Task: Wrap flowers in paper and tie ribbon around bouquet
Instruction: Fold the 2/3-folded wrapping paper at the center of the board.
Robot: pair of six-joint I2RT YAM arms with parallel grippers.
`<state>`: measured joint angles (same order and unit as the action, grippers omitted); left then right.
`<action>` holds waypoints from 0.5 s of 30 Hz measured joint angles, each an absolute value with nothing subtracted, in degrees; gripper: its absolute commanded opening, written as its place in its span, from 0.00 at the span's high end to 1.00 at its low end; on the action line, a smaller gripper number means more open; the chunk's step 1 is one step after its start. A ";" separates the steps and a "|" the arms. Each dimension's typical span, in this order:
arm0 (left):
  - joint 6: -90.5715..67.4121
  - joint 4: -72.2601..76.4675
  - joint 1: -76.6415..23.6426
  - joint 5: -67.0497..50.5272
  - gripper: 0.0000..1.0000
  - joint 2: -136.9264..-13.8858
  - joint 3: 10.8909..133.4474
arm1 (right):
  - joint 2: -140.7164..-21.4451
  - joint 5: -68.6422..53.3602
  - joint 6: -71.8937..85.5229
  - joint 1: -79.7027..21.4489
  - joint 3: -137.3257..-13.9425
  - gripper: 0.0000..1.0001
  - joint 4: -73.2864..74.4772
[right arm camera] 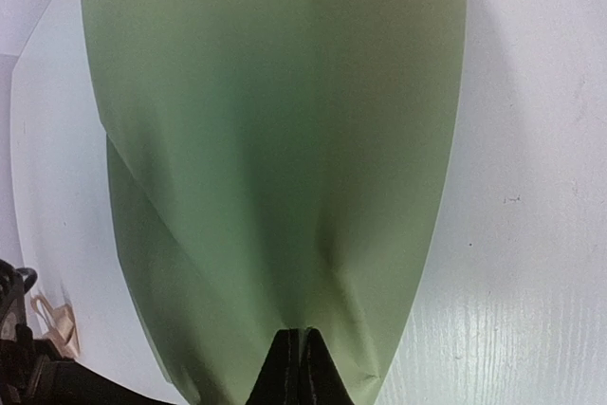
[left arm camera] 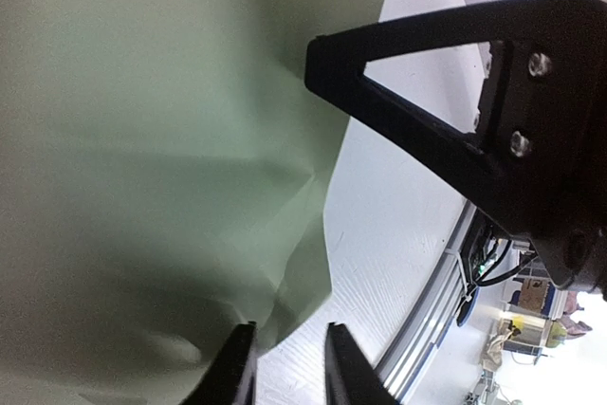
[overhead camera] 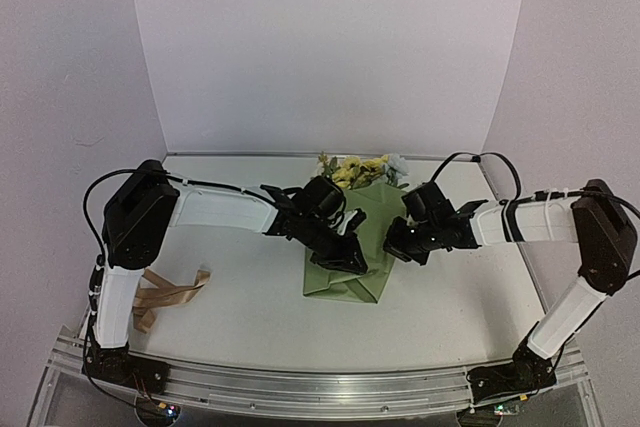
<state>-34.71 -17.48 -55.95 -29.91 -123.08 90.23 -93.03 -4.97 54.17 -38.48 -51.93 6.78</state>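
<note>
Pale lilac walls close in a white tabletop (overhead camera: 250, 327), and at its middle lies the paper (overhead camera: 340, 285), olive-green side up and folded into a rough cone over the flowers (overhead camera: 355, 169), whose yellow and pale blooms poke out at the far end. The step in hand is the wrapping: the sheet is lapped over the stems, but nothing binds it yet. The right hand (right arm camera: 302, 334) is clenched at the cone's right side, its tips meeting where the creases converge, so it appears to be pinching a fold of the paper. The left hand (left arm camera: 289, 329) rests at the near left part of the sheet with its fingers a little apart; I judge it released, gripping nothing. The ribbon (overhead camera: 165, 295) lies in loose tan loops well apart from the wrap, at the left of the tabletop beside the left arm's base. The next move probably calls for keeping the fold pressed shut with one hand while the other reaches for the ribbon, since the stiff paper looks likely to spring open if both let go. Counted: one bunch of flowers, one sheet of paper, one ribbon, two hands.
</note>
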 measured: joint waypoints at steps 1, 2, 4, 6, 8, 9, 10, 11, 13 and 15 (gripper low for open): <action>-34.84 -17.13 -55.96 -29.93 0.56 -123.04 90.02 | -93.47 -4.94 53.97 -38.40 -52.08 1.00 6.77; -34.81 -16.77 -55.96 -29.94 0.51 -122.86 89.63 | -93.90 -4.91 53.83 -38.35 -52.17 1.00 6.74; -34.82 -16.01 -55.96 -29.94 0.43 -121.95 88.07 | -94.75 -4.78 53.32 -38.26 -52.29 1.00 6.72; -35.68 -15.25 -55.94 -29.87 0.42 -120.08 85.64 | -95.23 -4.42 52.64 -38.22 -52.29 1.00 6.74; -36.47 -13.99 -55.61 -30.00 0.45 -116.92 82.35 | -95.39 -4.04 52.02 -38.22 -52.29 1.00 6.74; -37.08 -13.00 -55.41 -30.20 0.47 -115.39 80.86 | -95.41 -3.87 51.73 -38.22 -52.29 1.00 6.73; -37.78 -12.00 -55.13 -30.42 0.50 -113.88 79.46 | -95.42 -3.68 51.39 -38.22 -52.30 1.00 6.72; -38.43 -11.31 -54.68 -30.59 0.53 -112.60 78.55 | -95.42 -3.50 51.06 -38.22 -52.31 1.00 6.72; -39.22 -10.12 -53.53 -30.87 0.61 -111.08 77.66 | -95.42 -3.23 50.61 -38.22 -52.31 1.00 6.72; -40.25 -9.18 -52.45 -30.87 0.68 -111.03 77.61 | -95.39 -2.93 50.24 -38.22 -52.31 1.00 6.70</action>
